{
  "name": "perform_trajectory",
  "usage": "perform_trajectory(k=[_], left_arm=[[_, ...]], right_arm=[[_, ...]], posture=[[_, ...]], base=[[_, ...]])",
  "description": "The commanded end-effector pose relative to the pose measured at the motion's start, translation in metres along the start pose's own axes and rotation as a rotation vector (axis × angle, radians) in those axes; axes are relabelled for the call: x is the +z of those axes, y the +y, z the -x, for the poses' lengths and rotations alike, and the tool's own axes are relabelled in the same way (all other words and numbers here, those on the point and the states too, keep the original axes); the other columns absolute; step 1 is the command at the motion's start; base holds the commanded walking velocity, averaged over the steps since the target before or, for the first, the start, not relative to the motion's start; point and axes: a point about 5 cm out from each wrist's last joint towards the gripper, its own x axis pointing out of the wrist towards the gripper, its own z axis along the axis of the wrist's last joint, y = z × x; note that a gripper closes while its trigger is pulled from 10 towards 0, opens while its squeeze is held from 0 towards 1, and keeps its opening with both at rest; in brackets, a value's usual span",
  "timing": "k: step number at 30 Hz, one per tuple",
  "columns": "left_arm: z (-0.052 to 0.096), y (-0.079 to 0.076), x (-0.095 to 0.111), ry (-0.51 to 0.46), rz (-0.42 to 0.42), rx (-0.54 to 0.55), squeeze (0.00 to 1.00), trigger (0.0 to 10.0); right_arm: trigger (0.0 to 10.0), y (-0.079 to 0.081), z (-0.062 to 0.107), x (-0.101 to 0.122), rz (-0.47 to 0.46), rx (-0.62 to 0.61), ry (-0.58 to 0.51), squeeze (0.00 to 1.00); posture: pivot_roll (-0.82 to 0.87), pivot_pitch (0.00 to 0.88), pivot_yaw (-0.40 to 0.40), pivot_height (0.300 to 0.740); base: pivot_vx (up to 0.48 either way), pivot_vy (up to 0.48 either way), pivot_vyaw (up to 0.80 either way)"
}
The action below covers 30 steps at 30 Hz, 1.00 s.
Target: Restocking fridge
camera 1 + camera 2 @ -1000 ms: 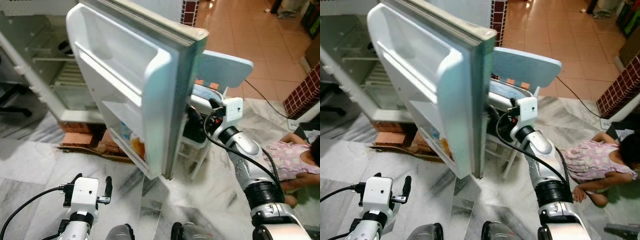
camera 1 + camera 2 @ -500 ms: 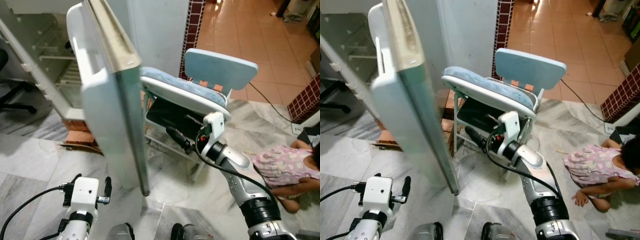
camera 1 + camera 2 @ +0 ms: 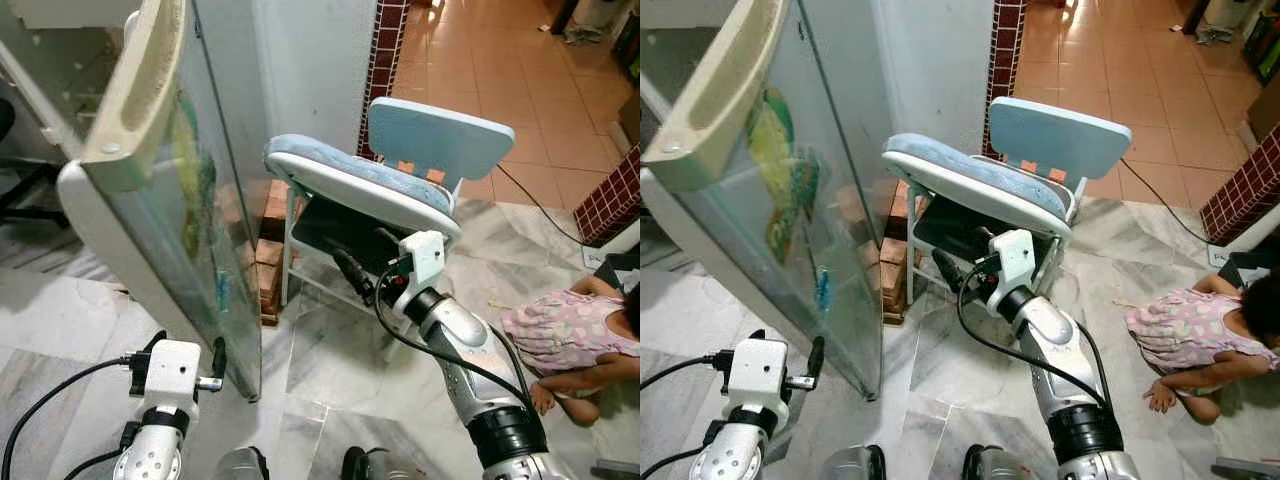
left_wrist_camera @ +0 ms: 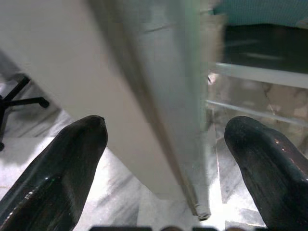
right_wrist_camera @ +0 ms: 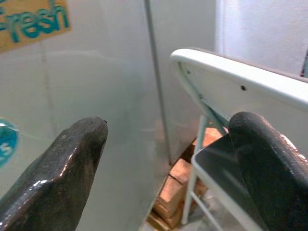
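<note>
The tall white glossy fridge door [image 3: 170,230] stands partly open; closing it seems the step. Right pincer [image 3: 945,272], released, hovers by the chair; left pincer [image 4: 163,159], released, straddles the door's lower edge. Next: push.

The fridge door [image 3: 190,230] is pale silver-grey and glossy, with a cream top edge and green, yellow and teal stickers on its face; one sticker reads in teal letters on yellow-orange. The chair [image 3: 420,150] is light blue with a speckled blue seat cushion. The floor [image 3: 340,350] is white marble with grey veins, turning to orange-brown tile further back. A person [image 3: 570,330] wears pink with small dots.
</note>
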Motion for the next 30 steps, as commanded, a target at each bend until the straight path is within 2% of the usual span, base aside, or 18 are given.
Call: perform_trajectory(k=[1,3,7,11,12,16,18,24,26,30], left_arm=[[0.001,0.003,-0.003,0.006,-0.002,0.014,0.0,10.0],[-0.001,0.008,0.0,-0.01,-0.005,0.053,0.0,10.0],[-0.001,0.036,0.001,-0.031,-0.074,0.247,0.0,10.0],[0.007,0.063,-0.013,0.016,-0.082,0.375,0.0,10.0],[0.007,0.065,-0.015,0.025,-0.077,0.381,0.0,10.0],[0.007,0.064,-0.014,0.013,-0.082,0.364,0.0,10.0],[0.003,0.054,-0.003,-0.041,-0.08,0.317,0.0,10.0],[-0.004,0.041,0.01,-0.104,-0.091,0.242,0.0,10.0],[-0.013,0.032,0.022,-0.165,-0.072,0.192,0.0,10.0],[-0.023,0.03,0.035,-0.216,-0.057,0.184,0.0,10.0]], right_arm=[[10.0,0.001,0.002,-0.005,-0.001,-0.012,0.014,0.0],[10.0,0.002,0.002,-0.006,-0.003,-0.012,0.016,0.0],[10.0,0.003,0.002,-0.008,0.003,-0.016,0.015,0.0],[10.0,0.002,0.002,-0.009,0.007,-0.021,0.02,0.0],[10.0,0.002,0.002,-0.009,0.008,-0.022,0.021,0.0],[10.0,0.002,0.002,-0.01,0.011,-0.02,0.024,0.0],[10.0,0.002,0.002,-0.01,0.016,-0.018,0.026,0.0],[10.0,0.001,0.002,-0.011,0.019,-0.024,0.026,0.0],[10.0,-0.002,0.002,-0.009,0.012,-0.056,0.015,0.0],[10.0,-0.007,0.001,-0.004,0.005,-0.119,-0.006,0.0]], posture=[[0.06,0.13,0.001,0.74],[0.06,0.13,0.001,0.74],[0.06,0.128,0.002,0.74],[0.07,0.128,0.0,0.74],[0.07,0.128,0.0,0.74],[0.07,0.135,-0.003,0.74],[0.07,0.135,-0.004,0.74],[0.07,0.135,-0.004,0.74],[0.06,0.121,-0.004,0.74],[0.05,0.109,-0.006,0.74]], base=[[0.0,0.0,0.0],[0.0,0.0,0.0],[0.0,0.0,0.0],[0.0,0.0,0.0],[0.0,0.0,0.0],[0.0,0.0,0.0],[0.0,0.0,0.0],[0.0,0.0,0.0],[0.0,0.0,0.0],[0.0,0.188,0.0]])
